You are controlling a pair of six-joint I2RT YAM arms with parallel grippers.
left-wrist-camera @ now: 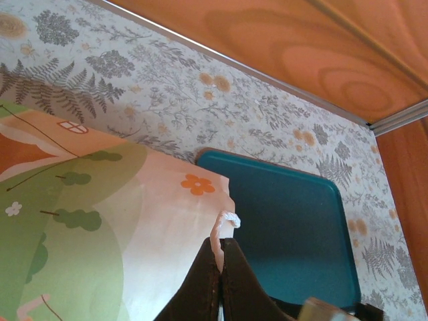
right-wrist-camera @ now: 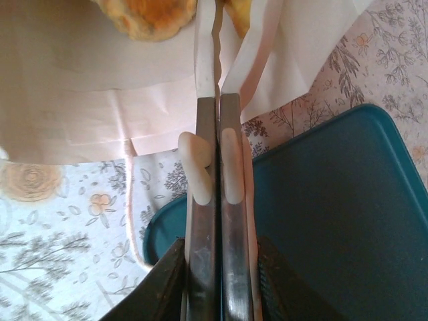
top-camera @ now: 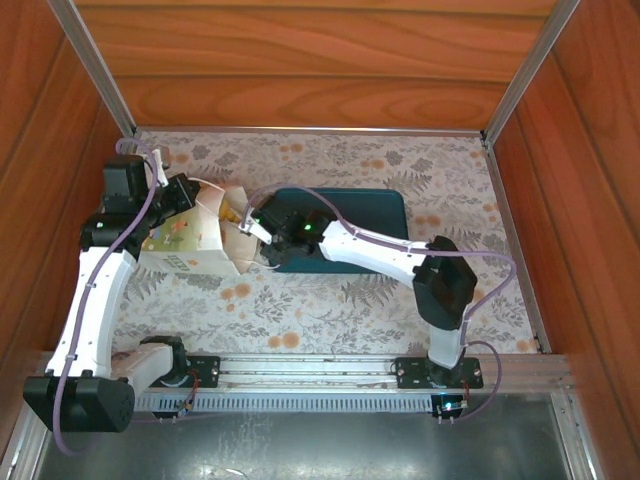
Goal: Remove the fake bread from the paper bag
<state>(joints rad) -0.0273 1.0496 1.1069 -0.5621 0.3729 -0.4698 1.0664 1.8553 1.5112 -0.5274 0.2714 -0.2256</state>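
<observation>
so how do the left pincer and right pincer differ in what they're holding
The left pincer grips the thin white handle of the paper bag. The right pincer grips a pair of tongs that reach into the bag's opening, with fake bread just past their tips. The left pincer's fingers look dark, and so do the right pincer's; the tongs are grey with cream pads. Only the left is shut on paper; both are close to the teal tray.

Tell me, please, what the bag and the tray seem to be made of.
The bag looks like thin matte paper: it shows sharp fold creases. The tray looks like smooth teal plastic, with rounded corners and a faint sheen, though coated metal is possible.
</observation>
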